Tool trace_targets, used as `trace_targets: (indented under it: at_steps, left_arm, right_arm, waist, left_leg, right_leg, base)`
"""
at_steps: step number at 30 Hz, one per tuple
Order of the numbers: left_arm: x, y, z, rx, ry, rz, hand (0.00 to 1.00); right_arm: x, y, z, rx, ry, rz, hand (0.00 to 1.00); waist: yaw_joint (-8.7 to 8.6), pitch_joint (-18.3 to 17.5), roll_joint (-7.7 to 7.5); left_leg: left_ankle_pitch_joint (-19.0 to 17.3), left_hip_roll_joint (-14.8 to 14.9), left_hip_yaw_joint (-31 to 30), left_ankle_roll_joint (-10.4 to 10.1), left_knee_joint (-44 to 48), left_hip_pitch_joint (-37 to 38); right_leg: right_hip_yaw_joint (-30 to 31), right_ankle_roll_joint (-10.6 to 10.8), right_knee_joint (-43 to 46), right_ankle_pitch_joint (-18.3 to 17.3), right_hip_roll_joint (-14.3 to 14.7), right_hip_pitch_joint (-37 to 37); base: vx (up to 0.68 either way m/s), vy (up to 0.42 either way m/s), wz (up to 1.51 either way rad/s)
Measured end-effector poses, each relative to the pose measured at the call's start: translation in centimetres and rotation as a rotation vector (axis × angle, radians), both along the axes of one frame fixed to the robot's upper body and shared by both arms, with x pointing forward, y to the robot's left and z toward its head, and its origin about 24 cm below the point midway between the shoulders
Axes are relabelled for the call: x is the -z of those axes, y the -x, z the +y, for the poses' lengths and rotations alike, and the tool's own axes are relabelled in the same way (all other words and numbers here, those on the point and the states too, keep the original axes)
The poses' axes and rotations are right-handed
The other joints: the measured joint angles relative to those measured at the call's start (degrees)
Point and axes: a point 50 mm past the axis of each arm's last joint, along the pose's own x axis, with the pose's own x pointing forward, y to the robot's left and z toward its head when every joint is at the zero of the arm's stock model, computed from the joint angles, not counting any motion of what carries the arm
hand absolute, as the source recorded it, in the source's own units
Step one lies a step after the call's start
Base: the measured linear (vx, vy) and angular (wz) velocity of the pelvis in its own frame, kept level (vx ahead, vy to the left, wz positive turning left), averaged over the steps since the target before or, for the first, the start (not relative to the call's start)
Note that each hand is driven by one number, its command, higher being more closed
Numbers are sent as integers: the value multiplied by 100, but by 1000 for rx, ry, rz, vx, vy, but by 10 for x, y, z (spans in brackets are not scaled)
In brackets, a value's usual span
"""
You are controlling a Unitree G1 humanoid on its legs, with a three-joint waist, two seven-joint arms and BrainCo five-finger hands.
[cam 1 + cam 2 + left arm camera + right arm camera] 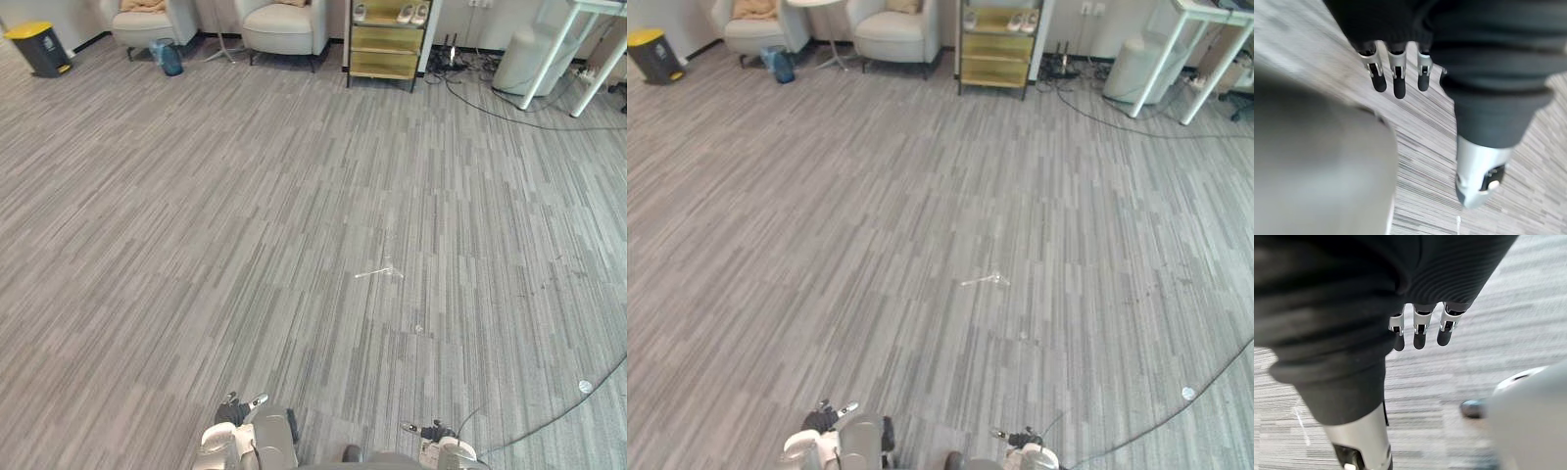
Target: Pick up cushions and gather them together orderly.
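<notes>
A tan cushion (144, 6) lies on the seat of the left cream armchair (147, 24) at the far end of the room. The edge of a second tan cushion (904, 5) lies on the other armchair (284, 29) beside it. Both hands hang low at the near edge, far from the chairs. My left hand (235, 406) is open over the grey floor, its fingers (1397, 78) straight and holding nothing. My right hand (431, 431) is the same, its fingers (1419, 330) straight and empty.
Wide grey striped floor (294, 215) lies between me and the chairs. A black bin with a yellow lid (39, 47) stands far left, a blue bag (168, 57) by the chairs, a gold shoe rack (386, 44) behind. White table legs (563, 49) and cables (509, 117) are at the far right.
</notes>
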Motion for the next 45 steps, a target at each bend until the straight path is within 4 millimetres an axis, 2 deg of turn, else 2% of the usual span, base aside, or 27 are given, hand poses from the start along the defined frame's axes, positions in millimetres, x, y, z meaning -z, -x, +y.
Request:
trace_targets:
  at_steps: [2,3,5,6,7,8,9,11,14,17,19,20,22,23,25,26,28,31,32,33,34,35,36,39,41,43,45]
  left_arm:
    - [-1,-4,-1,-4,9,-7,0]
    - [-1,-3,1,-11,8,0,0]
    - [-4,-13,-3,-28,27,-25,0]
    - [-3,-13,-4,-14,27,-22,0]
    - [-2,-11,-6,8,26,-5,0]
    - [-1,-11,-8,25,28,3,0]
    - [1,-9,-10,39,27,15,0]
    - [3,-5,-13,55,30,34,0]
    - [6,-1,-13,79,25,65,0]
    - [8,5,-3,103,-7,94,0]
    - [10,10,3,96,-18,107,0]
    - [10,12,0,88,-7,111,0]
    - [13,16,-9,67,26,124,0]
    - [13,15,-13,43,46,119,0]
    - [13,14,-16,29,60,113,0]
    - [10,8,-13,37,46,89,0]
    - [5,2,-6,65,8,49,0]
    - [3,-3,-7,73,4,22,0]
    - [3,-3,-8,80,4,23,0]
    - [3,-2,-9,95,3,28,0]
    - [3,-2,-10,97,4,29,0]
    - [4,-1,-9,89,5,30,0]
    - [4,1,-8,90,5,39,0]
    - [2,-6,-6,106,-6,28,0]
    - [4,-1,-4,127,-15,56,0]
    - [7,4,-2,160,-28,87,0]
    - [9,9,0,181,-41,111,0]
  right_arm:
    - [1,1,1,3,-4,4,0]
    - [1,-1,10,-2,-26,-4,0]
    - [2,1,13,2,-39,0,0]
    - [3,4,13,17,-46,6,0]
    - [3,5,12,15,-45,4,0]
    - [4,6,12,14,-44,5,0]
    - [3,6,10,7,-38,3,0]
    - [0,1,4,-45,-6,-17,0]
    - [-4,-5,-8,-61,33,-43,0]
    - [-6,-9,-10,-99,49,-46,0]
    - [-3,0,-10,-100,43,-13,0]
    - [-1,9,-16,-94,52,11,0]
    - [-3,7,-25,-84,59,19,0]
    - [-4,4,-26,-81,59,9,0]
    - [-4,1,-22,-78,49,4,0]
    - [-2,3,-16,-72,27,14,0]
    - [1,4,-6,-71,8,19,0]
    - [-1,1,-7,-67,14,11,0]
    - [-1,0,-9,-55,22,9,0]
    - [-1,2,-12,-52,30,14,0]
    - [-1,3,-12,-52,30,16,0]
    - [0,7,-11,-57,30,27,0]
    - [1,7,-7,-58,20,27,0]
    - [4,9,5,-61,-15,32,0]
    - [4,12,4,-68,-12,38,0]
    - [4,12,1,-74,-4,33,0]
    - [3,11,-2,-80,6,32,0]
  waist:
    - [157,-5,14]
    - [193,-41,-77]
    - [199,-71,-171]
    - [195,-73,-182]
    - [168,-70,-187]
    - [131,-72,-205]
    - [48,-77,-214]
    - [-73,-102,-144]
    - [-203,-20,-4]
    - [-464,13,-262]
    - [-499,21,-497]
    - [-519,-36,-342]
    - [-484,-195,47]
    - [-483,-187,195]
    - [-432,-100,286]
    - [-375,-19,234]
    - [-342,48,19]
    - [-259,42,42]
    - [-220,38,50]
    - [-146,8,118]
    - [-116,19,145]
    - [-47,-8,138]
    - [-51,-26,86]
    - [-98,-71,-97]
    - [-107,-82,-127]
    - [-133,-94,-158]
    - [-241,-97,-141]
  left_leg:
    - [899,-82,0,141,-535,11]
    - [1115,-155,54,526,-397,50]
    - [612,-166,108,668,61,58]
    - [282,-187,139,664,213,311]
    - [21,-262,129,676,187,671]
    - [-157,-357,121,670,142,966]
    - [-354,-488,126,648,-19,1486]
    - [-493,-551,117,655,-456,2208]
    - [-498,-448,88,644,-1191,3234]
    - [-499,-480,-221,644,-1614,3779]
    - [-633,-609,-513,438,-1602,4127]
    - [-714,-364,-759,306,-1351,4242]
    - [-639,69,-967,212,366,3478]
    - [-170,280,-1013,46,1555,2945]
    - [392,797,-759,-1,3475,2072]
    - [73,1004,-493,185,4181,1726]
    - [-333,979,-177,229,4331,1146]
    - [-674,713,298,152,2686,518]
    - [-528,428,398,53,1307,411]
    - [30,233,403,-10,-253,427]
    - [349,218,386,42,-479,413]
    - [1090,167,352,266,-521,510]
    - [1033,77,369,459,-527,553]
    - [652,-153,316,673,-510,724]
    - [267,-318,251,614,-776,1449]
    - [198,-472,159,645,-1065,2062]
    - [175,-542,82,612,-1434,2649]
  right_leg:
    - [270,205,-233,-122,-4,414]
    - [360,333,-88,-195,-154,492]
    - [381,561,834,-211,-275,167]
    - [401,836,2070,-153,-333,-226]
    - [377,1430,3493,193,-487,-707]
    - [309,1551,4399,396,-657,-1038]
    - [40,1342,5399,339,-979,-1401]
    - [-472,913,5700,56,-1335,-1942]
    - [-1045,653,4060,-259,-1244,-2665]
    - [-722,750,1036,909,-958,-2977]
    - [-219,748,680,1494,-935,-3056]
    - [-122,383,1218,1924,-732,-3092]
    - [-378,274,1493,1377,-493,-2999]
    - [-460,184,1515,1140,-348,-2823]
    - [-494,56,1278,825,-128,-2214]
    - [-549,4,1105,701,-105,-1721]
    - [-596,26,623,568,-172,-923]
    - [-564,120,51,530,-259,-208]
    - [-574,254,-73,440,-361,2]
    - [-525,413,-240,325,-373,224]
    - [-500,452,-279,275,-366,311]
    - [-396,596,-296,149,-369,507]
    - [-399,628,-264,127,-438,581]
    - [-363,711,869,188,-726,200]
    - [-96,1413,3307,700,-1010,-619]
    - [-186,1266,4550,527,-1192,-1110]
    - [-560,1049,4630,15,-1279,-1464]
  base:
    - [750,123,-75]
    - [865,162,-37]
    - [722,146,-9]
    - [684,163,-6]
    - [667,163,-3]
    - [643,137,5]
    - [649,100,12]
    - [635,58,4]
    - [622,-33,8]
    - [650,-212,59]
    - [577,-253,61]
    - [552,-252,37]
    - [785,-372,23]
    - [620,-287,12]
    - [615,-221,12]
    - [705,-220,17]
    - [644,-193,22]
    - [523,-41,-3]
    - [626,74,-19]
    - [515,92,-19]
    - [536,126,-32]
    - [443,111,-19]
    - [565,139,6]
    - [526,165,27]
    - [536,185,12]
    - [484,123,25]
    - [464,32,47]
